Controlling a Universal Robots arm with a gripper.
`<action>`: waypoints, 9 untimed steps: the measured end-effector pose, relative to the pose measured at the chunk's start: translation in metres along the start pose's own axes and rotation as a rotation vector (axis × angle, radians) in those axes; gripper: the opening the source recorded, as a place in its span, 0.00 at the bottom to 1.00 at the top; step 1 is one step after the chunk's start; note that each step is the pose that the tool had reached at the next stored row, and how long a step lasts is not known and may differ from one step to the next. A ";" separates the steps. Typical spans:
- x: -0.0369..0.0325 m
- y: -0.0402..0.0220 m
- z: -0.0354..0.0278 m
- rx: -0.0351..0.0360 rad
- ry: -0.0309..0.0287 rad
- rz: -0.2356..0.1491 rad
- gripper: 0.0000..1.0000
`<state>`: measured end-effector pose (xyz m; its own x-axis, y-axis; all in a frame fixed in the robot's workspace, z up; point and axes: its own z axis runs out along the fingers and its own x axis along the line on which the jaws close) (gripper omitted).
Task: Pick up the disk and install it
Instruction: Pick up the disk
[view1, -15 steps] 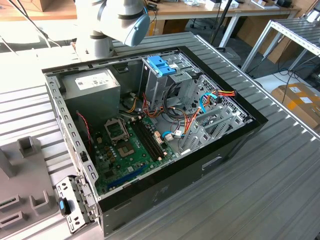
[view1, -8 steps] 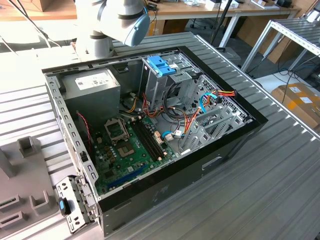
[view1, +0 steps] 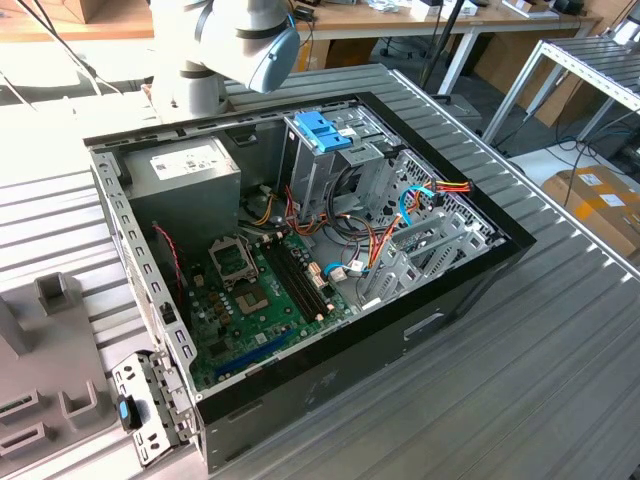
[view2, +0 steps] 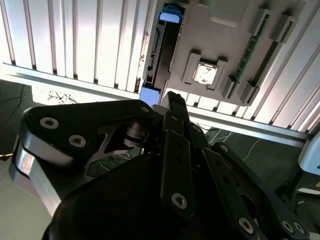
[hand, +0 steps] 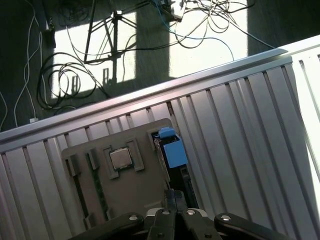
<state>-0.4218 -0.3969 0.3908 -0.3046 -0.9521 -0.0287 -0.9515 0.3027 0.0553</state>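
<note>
The disk (hand: 173, 151) stands on edge in a slot of the grey holder (hand: 132, 192), its body mostly hidden and only the blue rails plain. The gripper (hand: 171, 194), fingers pressed together and holding nothing, hangs over the slot's near end, clear of the disk.

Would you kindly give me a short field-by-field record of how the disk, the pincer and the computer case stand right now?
Disk: on edge in a slot of the grey tray, not gripped
Pincer: shut, empty, above the disk's end
Tray also holds: processor chip
Computer case: open, lying on the ribbed table
Install: not yet done
</note>
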 end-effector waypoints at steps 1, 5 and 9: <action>0.0000 0.0000 0.0000 -0.0001 0.0002 -0.003 0.11; 0.0000 -0.0001 0.0000 -0.0003 0.0007 -0.012 0.11; 0.0000 0.0000 0.0000 -0.0007 0.0012 -0.022 0.11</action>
<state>-0.4218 -0.3970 0.3909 -0.2833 -0.9586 -0.0287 -0.9580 0.2814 0.0553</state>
